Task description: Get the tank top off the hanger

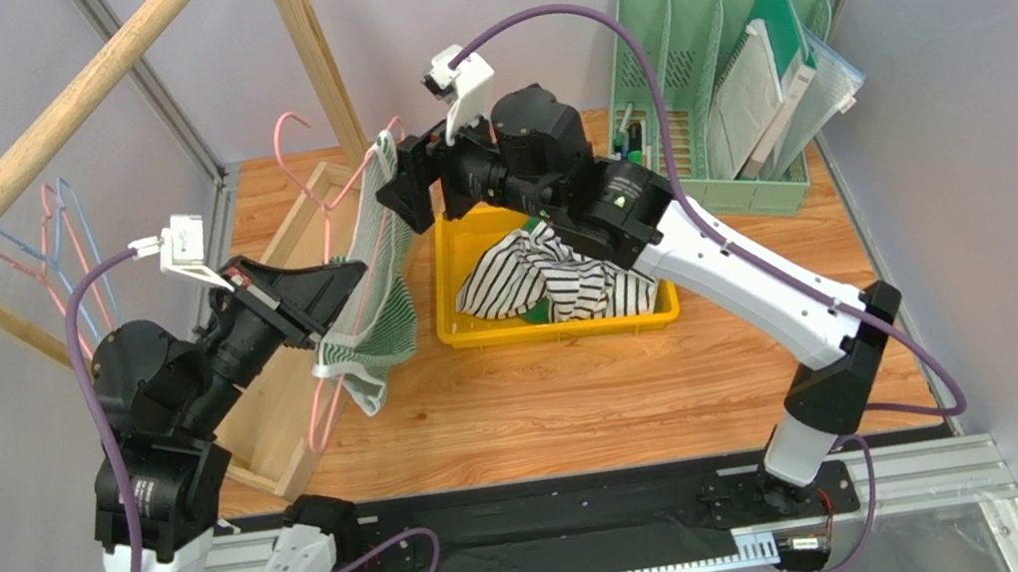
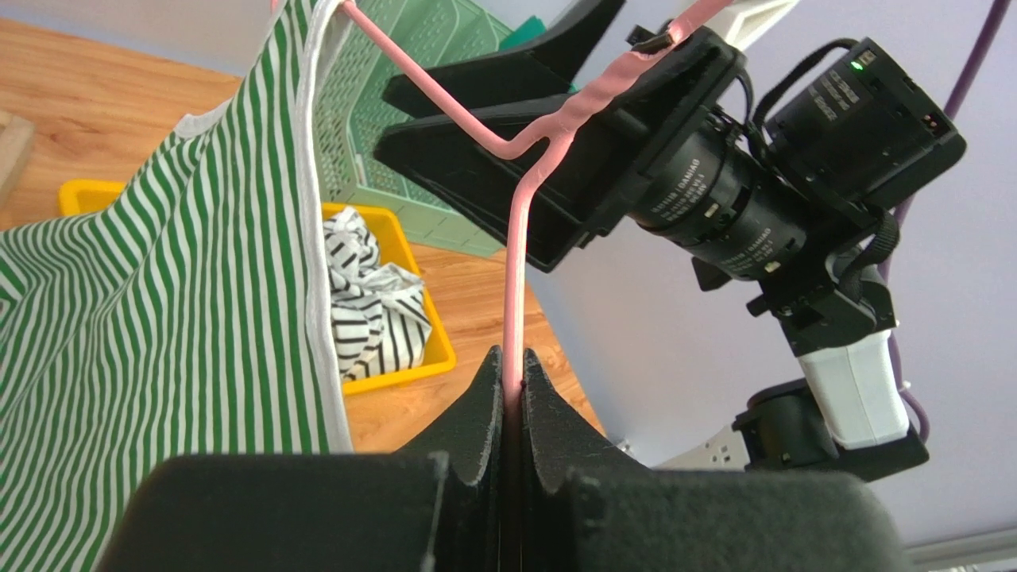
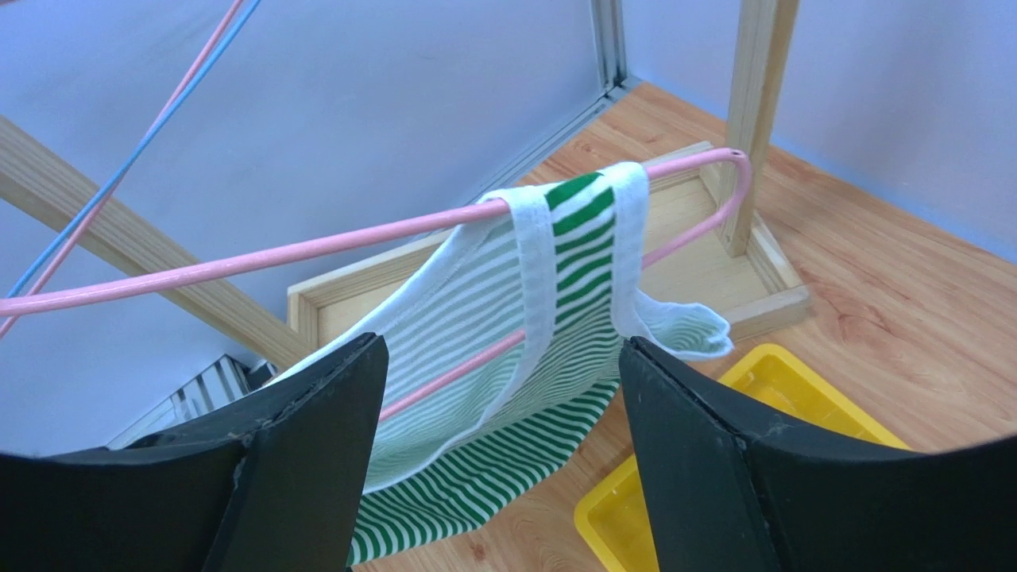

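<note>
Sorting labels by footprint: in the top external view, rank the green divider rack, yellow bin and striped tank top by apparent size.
1. green divider rack
2. yellow bin, slightly smaller
3. striped tank top, seen as a narrow strip; nearer the camera, so true size unsure

robot lab: grey partition walls [image 1: 1011, 151], mounting rail [image 1: 937, 472].

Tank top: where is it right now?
Top view, centre-left: the tank top hangs on the pink hanger held by the left claw, just left of the yellow bin.
</note>
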`<state>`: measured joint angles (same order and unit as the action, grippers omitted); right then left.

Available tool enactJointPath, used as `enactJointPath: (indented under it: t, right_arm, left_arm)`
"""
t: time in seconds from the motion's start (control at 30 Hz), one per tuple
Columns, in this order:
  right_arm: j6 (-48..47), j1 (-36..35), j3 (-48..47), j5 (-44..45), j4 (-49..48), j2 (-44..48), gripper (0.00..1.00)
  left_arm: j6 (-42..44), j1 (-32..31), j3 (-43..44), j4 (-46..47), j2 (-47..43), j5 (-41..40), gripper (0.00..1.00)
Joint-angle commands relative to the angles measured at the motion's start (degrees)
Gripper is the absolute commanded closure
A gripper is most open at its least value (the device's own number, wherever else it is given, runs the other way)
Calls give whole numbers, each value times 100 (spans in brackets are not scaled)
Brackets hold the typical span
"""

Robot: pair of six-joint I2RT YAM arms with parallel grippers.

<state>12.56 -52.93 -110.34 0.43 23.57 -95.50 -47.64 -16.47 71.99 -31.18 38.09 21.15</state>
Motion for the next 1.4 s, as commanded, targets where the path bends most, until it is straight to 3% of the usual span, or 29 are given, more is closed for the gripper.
enactJointPath:
  t: [0.0,0.23,0.3,0.53,0.73,0.8,0.87,1.07,1.37]
  right_arm:
    - [-96,19,-312,-184,-195,-161,28]
    - [-87,63,-356,-61,-257,-363,38]
    - [-87,89,-374,-51,-283,-390,45]
    - [133,292,-470,72,-371,-504,46]
    - [414,546,-619,99,-406,-670,75]
    - [493,617,-804,45,-328,-767,91]
    - [616,704,-988,45,-205,-899,100]
    - [967,907,-1156,212,-134,-1067,100]
    - [1179,1206,-1982,-280,297,-1875,100]
  left_arm:
    - [-44,-5,35,174,-99,188,100]
    - [9,-5,61,130,-187,197,100]
    - [9,-5,79,121,-196,223,100]
    - [-9,-5,149,94,-205,302,100]
    - [9,-6,202,33,-196,285,100]
    - [-9,-5,202,24,-196,320,100]
    - [-9,-5,237,16,-196,329,100]
    - [44,-5,316,-125,-249,294,100]
    - [44,-5,439,-160,-328,302,100]
